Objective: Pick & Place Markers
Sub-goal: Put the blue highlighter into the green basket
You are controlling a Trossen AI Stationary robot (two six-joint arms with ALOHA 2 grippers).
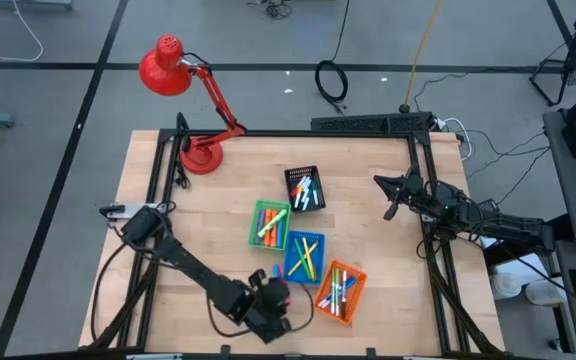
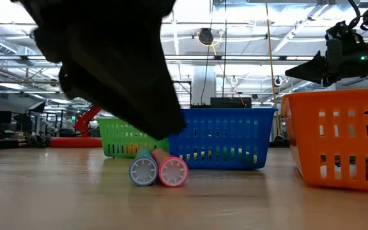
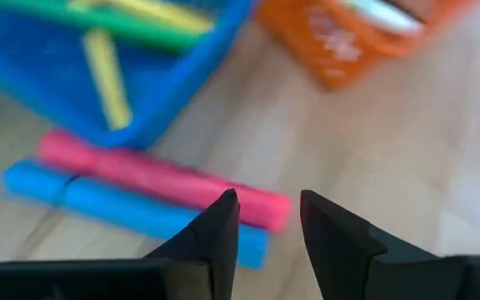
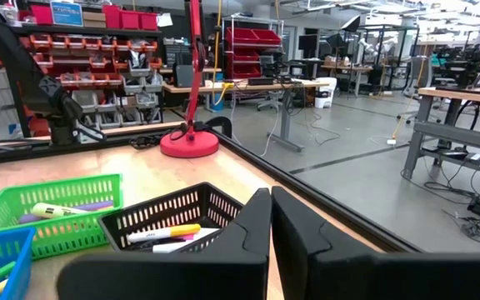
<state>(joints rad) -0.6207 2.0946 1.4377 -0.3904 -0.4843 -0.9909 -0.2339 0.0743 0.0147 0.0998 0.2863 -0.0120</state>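
Left tool point(image 3: 269, 218), fingers parted and empty, hovers at the desk's point(image 1: 208, 215) six o'clock over the pink marker point(image 3: 161, 177). Centre on pink, clear of the touching blue marker point(image 3: 132, 212). Right tool point(image 4: 271, 218) waits closed at three o'clock.

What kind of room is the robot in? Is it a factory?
More likely a big robotics workshop or lab: shelves of red parts bins, rows of workbenches on a concrete floor, and a high ceiling with strip lights.
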